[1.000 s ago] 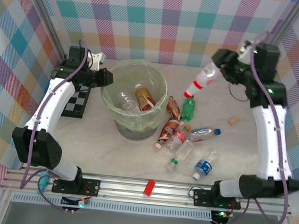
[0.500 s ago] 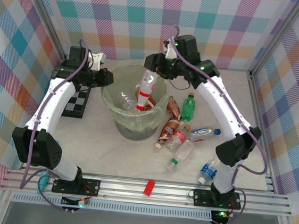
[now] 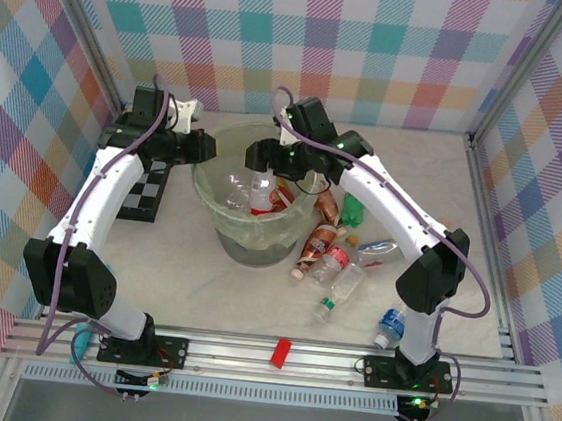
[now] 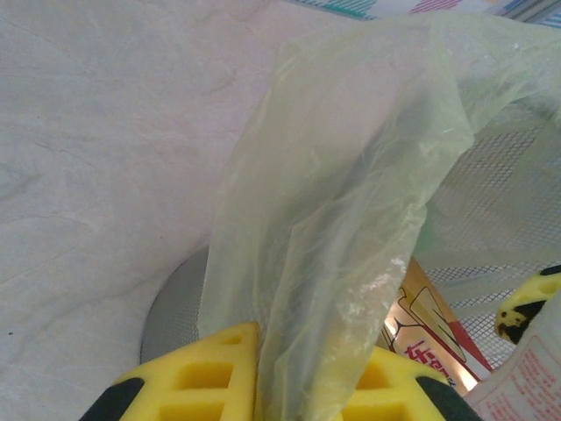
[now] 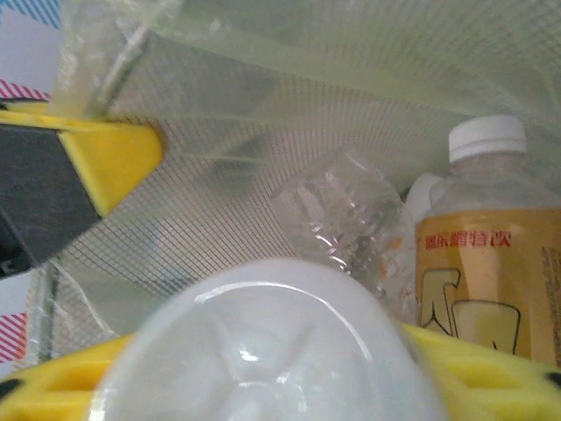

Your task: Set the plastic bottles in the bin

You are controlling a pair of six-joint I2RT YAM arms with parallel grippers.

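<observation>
Top external: the right end effector [image 3: 263, 154] hangs over the bin [image 3: 228, 237] with a red-labelled clear bottle [image 3: 261, 190] cap-down inside the rim. About seven plastic bottles [image 3: 334, 258] lie on the table [image 3: 202, 293] just right of the bin. Left wrist: the left end effector [image 4: 289, 381] is pinched together on the liner [image 4: 342, 219] at the rim. Right wrist: that bottle's base sits between the yellow pads [image 5: 478, 368], above an orange-labelled bottle [image 5: 486, 263] already binned. Whether the red-labelled bottle is clamped or released cannot be told, and the task is judged under halfway.
</observation>
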